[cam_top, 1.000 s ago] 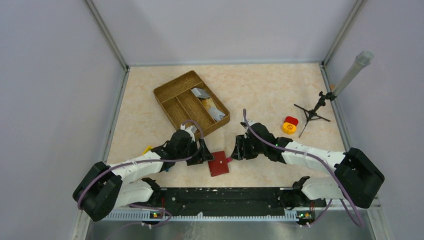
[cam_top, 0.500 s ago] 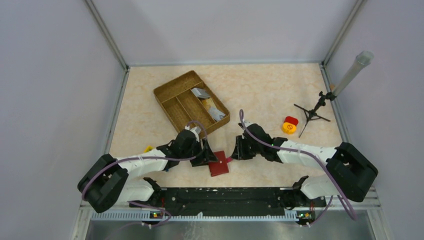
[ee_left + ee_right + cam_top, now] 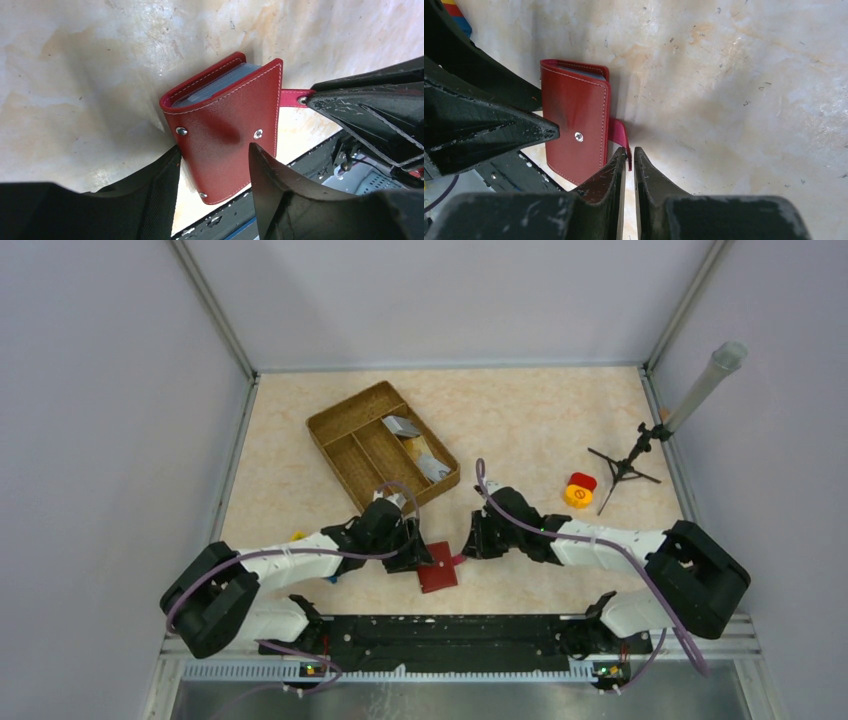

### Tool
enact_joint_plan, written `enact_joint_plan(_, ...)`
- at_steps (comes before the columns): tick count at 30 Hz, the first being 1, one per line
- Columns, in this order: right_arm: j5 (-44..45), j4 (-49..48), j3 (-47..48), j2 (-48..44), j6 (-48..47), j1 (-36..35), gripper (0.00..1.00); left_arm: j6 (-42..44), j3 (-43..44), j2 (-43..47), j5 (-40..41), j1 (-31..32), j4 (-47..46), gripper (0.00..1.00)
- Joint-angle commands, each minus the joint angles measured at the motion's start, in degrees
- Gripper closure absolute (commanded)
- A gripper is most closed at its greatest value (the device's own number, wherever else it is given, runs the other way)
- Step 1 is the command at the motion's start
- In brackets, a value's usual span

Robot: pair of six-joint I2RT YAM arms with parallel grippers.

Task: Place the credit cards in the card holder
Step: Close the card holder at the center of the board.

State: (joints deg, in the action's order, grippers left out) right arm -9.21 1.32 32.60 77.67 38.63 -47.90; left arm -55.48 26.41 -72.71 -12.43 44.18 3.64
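Note:
The red leather card holder (image 3: 438, 567) lies closed near the table's front edge, with grey card edges showing inside it (image 3: 220, 85). My left gripper (image 3: 214, 147) is open, one finger over the holder's cover, the other just off its left edge. My right gripper (image 3: 630, 150) is shut on the holder's pink-red strap (image 3: 619, 132), just right of the holder (image 3: 574, 125). Loose credit cards lie in the wicker tray: a grey one (image 3: 403, 426), a tan one (image 3: 420, 450) and a grey one (image 3: 435, 468).
The wicker tray (image 3: 345, 435) with compartments stands behind the left arm. A yellow-red round thing (image 3: 579, 490) and a small black tripod (image 3: 625, 468) holding a grey tube stand at the right. A bit of a yellow toy block (image 3: 296, 537) shows beside the left arm.
My left gripper has moved slightly right at the card holder, and now straddles its left edge. My right gripper has stayed at the strap.

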Motion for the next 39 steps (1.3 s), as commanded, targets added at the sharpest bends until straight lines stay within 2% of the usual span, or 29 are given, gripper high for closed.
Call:
enact_joint_plan(1, -0.5, -2.6, 0.9, 0.0, -0.1, -0.7, 0.93, 0.9, 0.5, -2.3, 5.5, 1.4, 9.7, 0.47)
enact_joint_plan(4, -0.4, -2.1, 0.7, -0.8, -0.1, -1.1, 1.00, 0.8, 0.7, -3.0, 6.6, 1.9, 10.7, 0.51)
enact_joint_plan(14, -1.3, -4.3, 1.0, -2.3, 0.8, -3.6, 1.00, 1.1, 1.3, -6.5, 9.7, 3.7, 13.0, 0.65)
enact_joint_plan(28, -1.2, -9.4, 3.2, 4.0, 1.9, -7.5, 1.00, 1.1, 2.3, -6.6, 10.6, 4.9, 13.3, 0.68)
enact_joint_plan(39, 0.0, -12.5, 3.1, 4.5, 2.6, -8.0, 1.00, 1.3, 2.6, -6.1, 10.4, 5.1, 13.3, 0.70)
